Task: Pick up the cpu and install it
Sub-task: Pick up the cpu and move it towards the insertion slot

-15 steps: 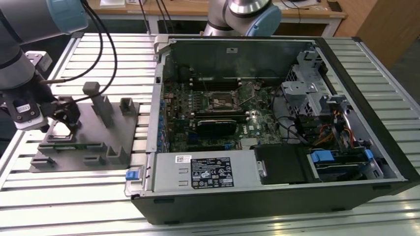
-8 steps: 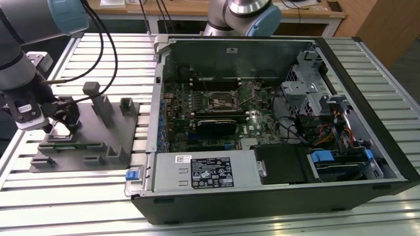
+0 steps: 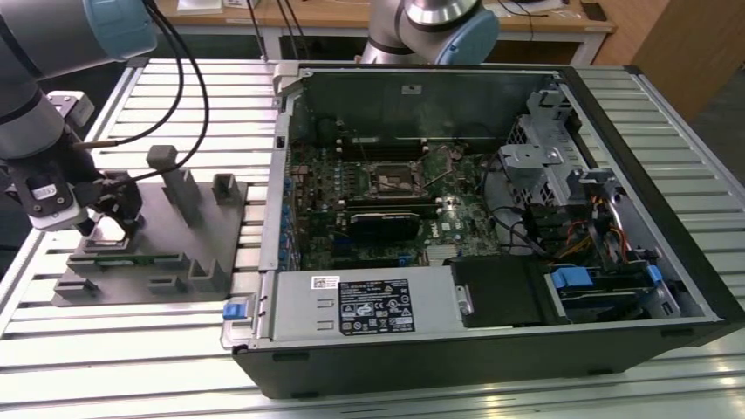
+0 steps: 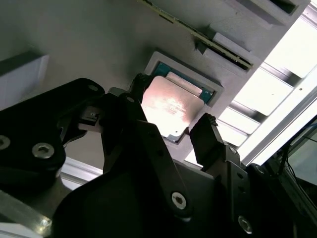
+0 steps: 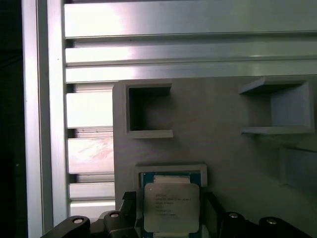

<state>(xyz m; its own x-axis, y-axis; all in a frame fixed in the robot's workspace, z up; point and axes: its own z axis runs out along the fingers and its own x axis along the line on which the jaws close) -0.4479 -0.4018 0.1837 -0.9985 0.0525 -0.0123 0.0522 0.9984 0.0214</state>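
Black fingers (image 4: 208,136) straddle the cpu (image 4: 171,106), the arm (image 3: 30,122) angled down over the grey fixture (image 3: 174,237).

Exterior view looks down from afar; both wrist views closely share the cpu (image 4: 171,106) (image 5: 171,208).

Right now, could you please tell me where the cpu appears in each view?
Exterior view: the cpu is a pale patch under the gripper, on the grey fixture at the exterior view's left.
Second wrist view: cpu in the fixture's framed pocket.
First wrist view: cpu in that same pocket.
Shared landmark: the grey fixture.
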